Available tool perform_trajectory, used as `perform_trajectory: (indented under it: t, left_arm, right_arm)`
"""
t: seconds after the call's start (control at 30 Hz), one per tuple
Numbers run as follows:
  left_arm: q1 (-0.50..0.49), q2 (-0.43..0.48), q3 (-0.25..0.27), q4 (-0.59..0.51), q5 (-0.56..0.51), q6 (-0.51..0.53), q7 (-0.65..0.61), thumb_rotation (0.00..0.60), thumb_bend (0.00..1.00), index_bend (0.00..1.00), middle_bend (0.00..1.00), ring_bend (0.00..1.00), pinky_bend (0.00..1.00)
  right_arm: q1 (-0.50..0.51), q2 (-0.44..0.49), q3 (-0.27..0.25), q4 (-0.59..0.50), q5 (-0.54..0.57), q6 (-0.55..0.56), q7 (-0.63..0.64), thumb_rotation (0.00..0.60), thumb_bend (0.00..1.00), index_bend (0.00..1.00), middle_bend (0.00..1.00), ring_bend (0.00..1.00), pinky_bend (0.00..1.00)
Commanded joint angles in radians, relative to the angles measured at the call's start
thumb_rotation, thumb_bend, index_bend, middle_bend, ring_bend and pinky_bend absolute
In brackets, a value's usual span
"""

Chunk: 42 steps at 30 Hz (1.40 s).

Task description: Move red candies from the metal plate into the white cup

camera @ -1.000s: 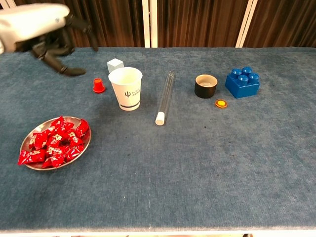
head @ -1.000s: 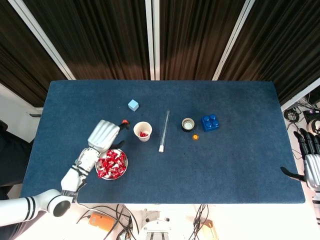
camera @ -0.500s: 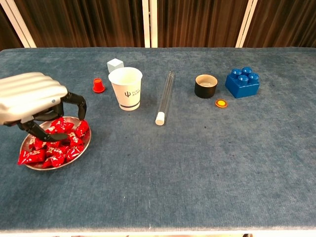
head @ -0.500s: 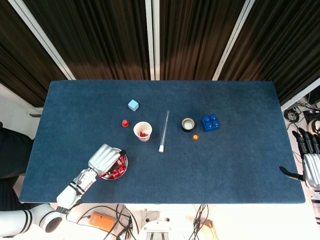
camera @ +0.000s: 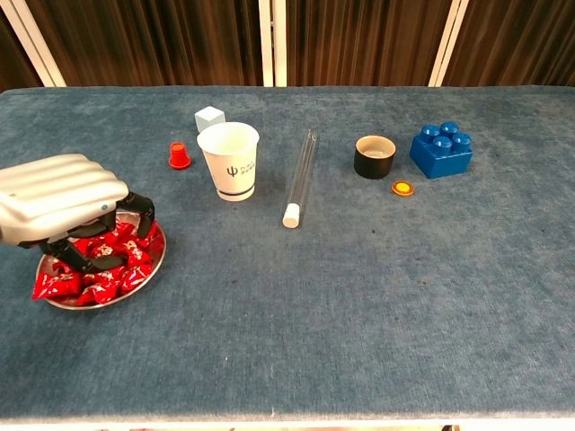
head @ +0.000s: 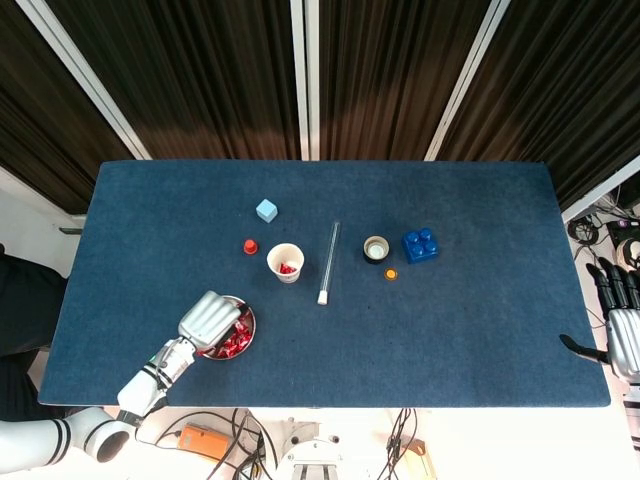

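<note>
The metal plate (head: 252, 327) (camera: 101, 305) near the table's front left holds a heap of red candies (head: 233, 343) (camera: 101, 285). My left hand (head: 208, 320) (camera: 58, 197) is low over the plate, palm down. Its fingers curl into the heap and touch the candies; whether any candy is gripped is hidden. The white cup (head: 286, 262) (camera: 229, 162) stands upright behind and to the right of the plate, with red candy (head: 287, 268) inside. My right hand (head: 620, 325) hangs off the table's right edge, fingers spread, holding nothing.
A red cap (camera: 180, 155) and a light blue cube (camera: 209, 118) sit just left of the cup. A clear tube (camera: 299, 178) lies to its right. Further right are a black ring-shaped cup (camera: 375, 156), an orange disc (camera: 402, 188) and a blue brick (camera: 441, 150).
My left hand has come back from beside the cup to the plate and sunk lower, its fingers now in the candies. The right hand has barely moved.
</note>
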Motion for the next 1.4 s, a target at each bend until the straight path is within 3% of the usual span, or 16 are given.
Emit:
perform_trajectory:
  t: [0.03,0.37,0.63,0.87,1.0,1.17,1.4]
  left_arm:
    - [0.001,0.0,0.002,0.0,-0.008,-0.013,-0.001,0.6,0.29,0.48,0.96,0.87,0.9]
    - [0.002,0.007,-0.009,-0.005,0.009,-0.028,-0.1,0.6,0.42,0.6,0.96,0.87,0.9]
    - [-0.021,0.084,-0.116,-0.116,0.032,0.036,-0.209,0.6,0.42,0.6,0.96,0.87,0.9]
    - [-0.13,0.09,-0.263,-0.158,-0.092,-0.059,-0.226,0.6,0.42,0.6,0.96,0.87,0.9]
    - [-0.209,0.052,-0.32,-0.125,-0.221,-0.125,-0.147,0.6,0.41,0.6,0.96,0.87,0.9]
    - [-0.273,-0.002,-0.352,-0.065,-0.355,-0.155,-0.087,0.6,0.39,0.59,0.96,0.87,0.9]
    - [-0.312,-0.032,-0.331,-0.007,-0.445,-0.155,-0.03,0.6,0.37,0.54,0.96,0.87,0.9]
  right_arm:
    - [0.0,-0.001,0.001,0.001,0.001,0.0,-0.001,0.6,0.17,0.0,0.0,0.0,0.0]
    - [0.0,-0.004,0.002,0.001,0.004,0.0,-0.001,0.6,0.17,0.0,0.0,0.0,0.0]
    - [0.001,-0.002,0.004,-0.004,0.0,0.002,-0.008,0.6,0.17,0.0,0.0,0.0,0.0]
    - [-0.001,0.002,0.003,-0.012,-0.006,0.011,-0.01,0.6,0.17,0.0,0.0,0.0,0.0]
    - [-0.004,0.0,0.001,-0.008,-0.004,0.011,-0.005,0.6,0.17,0.0,0.0,0.0,0.0]
    - [-0.01,-0.001,0.0,0.004,0.003,0.011,0.01,0.6,0.17,0.0,0.0,0.0,0.0]
    - [-0.013,-0.005,0.001,0.023,0.013,0.008,0.029,0.6,0.17,0.0,0.0,0.0,0.0]
